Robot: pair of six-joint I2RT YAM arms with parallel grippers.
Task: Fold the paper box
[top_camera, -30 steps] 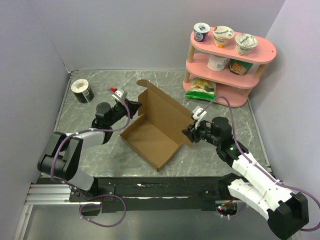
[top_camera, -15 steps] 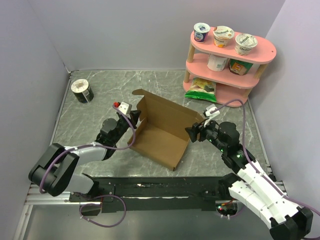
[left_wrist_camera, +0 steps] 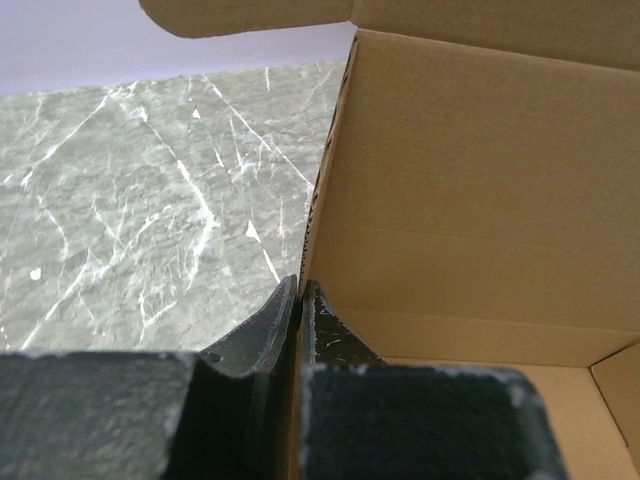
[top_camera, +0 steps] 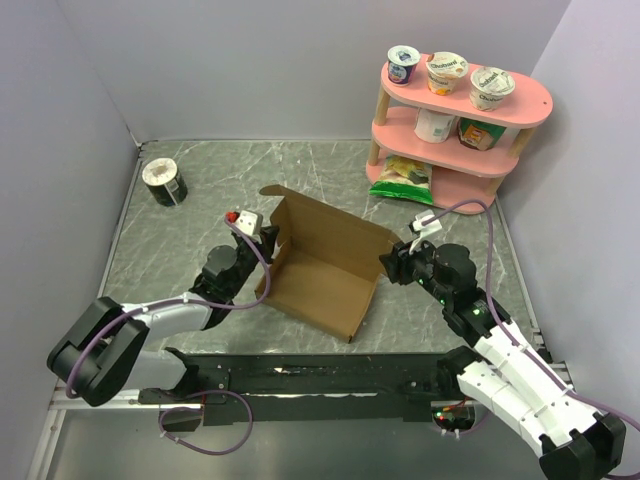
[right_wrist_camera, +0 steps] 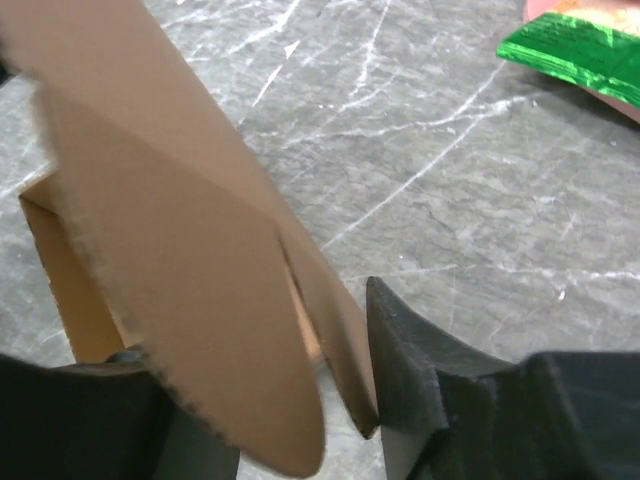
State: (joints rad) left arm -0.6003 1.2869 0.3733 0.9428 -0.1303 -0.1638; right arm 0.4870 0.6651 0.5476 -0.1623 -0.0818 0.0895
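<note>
paper box (top_camera: pixel 322 268) blocking centre, pink shelf (top_camera: pixel 535 100) far right

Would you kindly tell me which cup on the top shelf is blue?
The leftmost cup: the middle cup and right cup are pale.

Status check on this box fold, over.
Left gripper shut on paper box side wall. Right gripper open, straddling opposite flap. Box half-formed, rear panel up. Can and shelf stand well apart.

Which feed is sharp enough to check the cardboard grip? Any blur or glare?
Top external: evenly lit, sharp, no glare on the paper box. Left wrist: box wall and left tool both crisp. Right wrist: near flap blurred, table sharp.
</note>
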